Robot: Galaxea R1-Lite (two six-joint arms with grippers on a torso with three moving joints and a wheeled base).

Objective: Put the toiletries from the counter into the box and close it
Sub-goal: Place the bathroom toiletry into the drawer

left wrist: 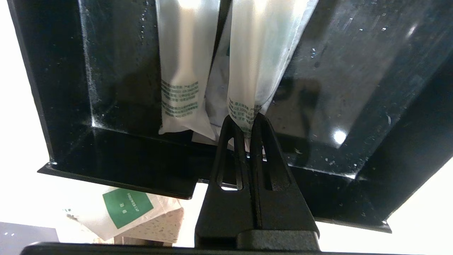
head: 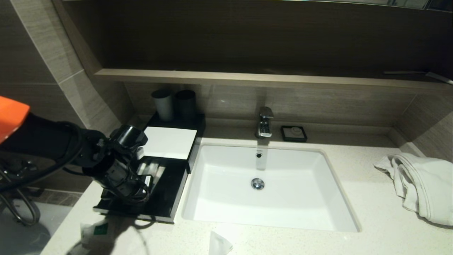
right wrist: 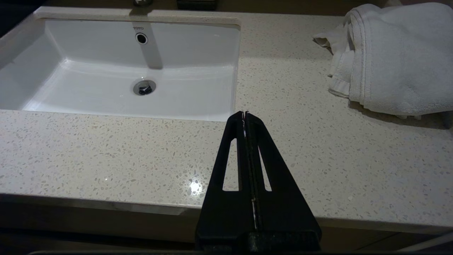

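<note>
A: Where is the left gripper [left wrist: 246, 122]?

B: Over the pulled-out drawer of the low black rectangular box [head: 166, 203] with the flat white top panel, at the left end of the off-white speckled stone counter [head: 354, 198]. Its jaws are clamped on the end of a long thin packet in a translucent white wrapper [left wrist: 260, 60].

A: Anything else in the drawer?

B: A second long white packet [left wrist: 182, 67] lies just beside the held one, with another wrapper partly hidden between them.

A: And outside the box?

B: A short pouch with a green square mark [head: 97, 232] sits on the counter just in front of the drawer, and another pale wrapper [head: 218, 244] lies near the front edge, before the white rectangular sunken sink [head: 212, 198].

A: The right gripper [right wrist: 245, 114]?

B: Pressed shut on nothing, parked above the counter's front edge, near a crumpled white towel [right wrist: 393, 56].
</note>
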